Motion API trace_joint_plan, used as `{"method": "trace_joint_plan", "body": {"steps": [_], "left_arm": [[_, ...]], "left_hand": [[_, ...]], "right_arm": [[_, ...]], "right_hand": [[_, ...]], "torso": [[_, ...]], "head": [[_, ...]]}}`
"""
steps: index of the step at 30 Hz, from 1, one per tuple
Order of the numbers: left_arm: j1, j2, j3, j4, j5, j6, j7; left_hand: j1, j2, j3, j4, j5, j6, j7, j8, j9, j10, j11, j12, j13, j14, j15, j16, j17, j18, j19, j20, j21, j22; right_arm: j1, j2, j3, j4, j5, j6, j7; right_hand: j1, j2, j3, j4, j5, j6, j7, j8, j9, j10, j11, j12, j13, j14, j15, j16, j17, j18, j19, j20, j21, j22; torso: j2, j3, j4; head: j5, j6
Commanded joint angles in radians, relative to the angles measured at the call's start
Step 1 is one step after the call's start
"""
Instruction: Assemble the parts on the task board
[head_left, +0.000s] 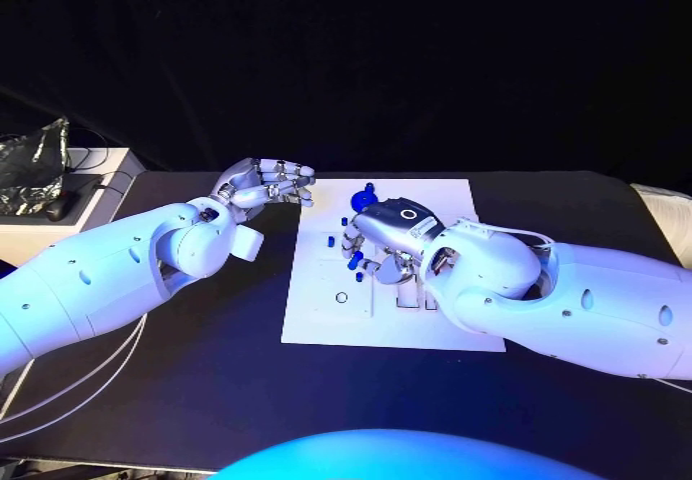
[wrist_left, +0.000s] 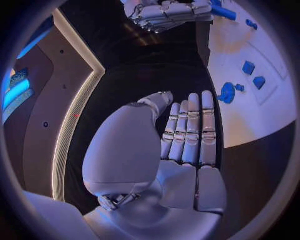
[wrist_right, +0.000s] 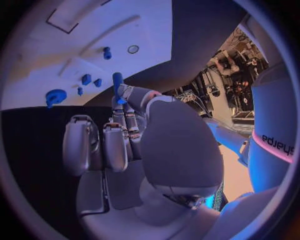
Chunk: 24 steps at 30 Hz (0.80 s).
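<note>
Right robot hand (head_left: 387, 240): we see it well above the task board (head_left: 332, 310), pinching a slim blue peg (wrist_right: 117, 82) between thumb and fingertip; the peg's long axis runs in line with the fingers, its free end towards the board.
Task board: flat white rectangular plate on the black surface (head_left: 216, 400), with shallow recesses and a small ring (head_left: 342, 297).
Loose parts: small blue blocks (wrist_left: 253, 75) and a round toothed blue gear (wrist_left: 226, 93) on the board's far half.
Left robot hand (head_left: 267, 183): beside the board's far left corner, fingers straight and together, holding nothing.

Dim surroundings, cool blue light on the white task board (head_left: 389, 300), fisheye bending at wrist-view rims.
</note>
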Motion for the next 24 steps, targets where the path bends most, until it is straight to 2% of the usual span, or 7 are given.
{"method": "trace_joint_plan", "body": {"steps": [1, 7, 17, 24], "left_arm": [[0.000, 0.003, 0.001, 0.002, 0.003, 0.015, 0.005], [0.000, 0.001, 0.001, 0.004, 0.003, 0.013, 0.005], [0.000, 0.002, 0.001, 0.006, 0.003, 0.014, 0.005], [0.000, -0.002, 0.001, 0.007, 0.003, 0.013, 0.004]], "left_hand": [[-0.003, 0.005, -0.004, -0.002, 0.005, 0.001, 0.007, -0.003, -0.001, -0.001, 0.003, -0.006, 0.001, 0.002, 0.006, -0.006, 0.001, -0.003, -0.007, -0.002, 0.000, 0.001], [-0.004, 0.006, -0.004, -0.001, 0.005, 0.000, 0.007, -0.003, -0.001, -0.002, 0.004, -0.007, 0.001, 0.002, 0.006, -0.007, 0.002, -0.003, -0.008, -0.001, -0.001, 0.000], [-0.004, 0.006, -0.004, -0.001, 0.005, 0.000, 0.007, -0.003, -0.001, -0.002, 0.004, -0.007, 0.001, 0.002, 0.006, -0.007, 0.002, -0.003, -0.008, -0.001, -0.001, 0.000], [-0.004, 0.006, -0.004, -0.001, 0.005, 0.000, 0.007, -0.003, -0.001, -0.002, 0.004, -0.007, 0.001, 0.002, 0.006, -0.007, 0.002, -0.003, -0.008, -0.001, -0.001, 0.000]], "right_arm": [[-0.015, 0.017, -0.004, -0.006, -0.022, 0.016, -0.005], [-0.025, 0.031, -0.010, -0.013, -0.023, 0.022, -0.004], [-0.052, 0.053, -0.019, -0.030, -0.028, 0.029, -0.005], [-0.060, 0.058, -0.022, -0.040, -0.043, 0.033, -0.012]], "right_hand": [[0.018, 0.026, 0.007, 0.001, 0.007, 0.004, -0.002, 0.004, 0.001, 0.078, -0.043, 0.016, 0.052, 0.040, -0.009, 0.001, -0.002, -0.011, 0.035, -0.005, -0.006, 0.115], [0.018, 0.026, 0.008, 0.000, 0.008, 0.004, -0.001, 0.004, 0.001, 0.078, -0.043, 0.015, 0.052, 0.040, -0.009, 0.002, -0.001, -0.011, 0.036, -0.005, -0.005, 0.116], [0.016, 0.026, 0.010, -0.001, 0.009, 0.003, -0.001, 0.004, 0.001, 0.078, -0.043, 0.015, 0.053, 0.040, -0.009, 0.001, -0.002, -0.011, 0.035, -0.005, -0.006, 0.115], [0.016, 0.026, 0.010, -0.001, 0.009, 0.003, -0.001, 0.004, 0.001, 0.078, -0.043, 0.015, 0.053, 0.040, -0.009, 0.001, -0.002, -0.011, 0.035, -0.005, -0.006, 0.115]], "torso": [[0.002, -0.0001, 0.0000], [0.001, 0.0006, -0.0046], [0.002, 0.0027, -0.0003], [0.002, 0.0016, -0.0011]], "head": [[0.008, -0.004], [0.016, -0.013], [0.022, -0.024], [0.024, -0.028]]}}
